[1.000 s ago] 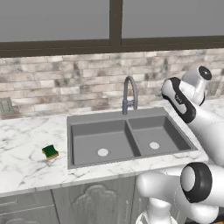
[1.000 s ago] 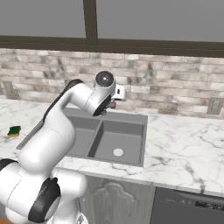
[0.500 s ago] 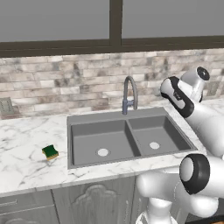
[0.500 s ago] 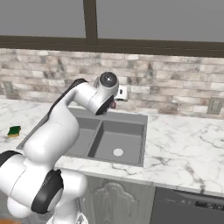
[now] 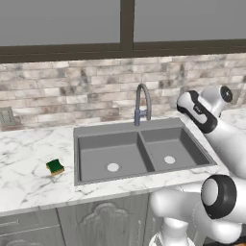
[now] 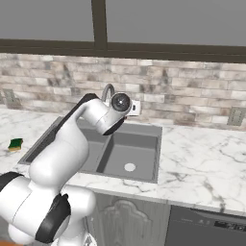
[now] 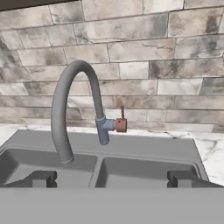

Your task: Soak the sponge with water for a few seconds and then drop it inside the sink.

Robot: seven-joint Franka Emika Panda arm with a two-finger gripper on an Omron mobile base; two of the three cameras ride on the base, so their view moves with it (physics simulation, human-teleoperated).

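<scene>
While the small rectangular sponge [image 5: 55, 166] with its dark green top and yellow underside lay flat on the white marble table [image 5: 29, 178], at about nine o'clock from the large dark grey double-basin sink [image 5: 139, 153] and near its left rim, the two-finger hand [image 7: 111, 178] hung over the basins with its jaws spread wide and nothing between them. Its dark fingertips [image 7: 40, 178] framed the curved grey gooseneck faucet [image 7: 74, 109], whose small reddish handle [image 7: 120, 125] stuck out at three o'clock from the stem; no stream fell from the spout, so the hand was probably aimed there to turn the tap on before any soaking, with the sponge untouched. That order seems sensible, since a free hand can work the handle. Each basin showed a round pale drain [image 5: 113, 167] and looked dry. Behind the sink ran a backsplash of grey and brown stone brick [image 5: 72, 91], and above it a dark-framed window [image 5: 127, 24]. A pale wall outlet [image 5: 6, 116] sat at the far left, with grey panelled cabinet doors [image 5: 101, 223] below the table.
</scene>
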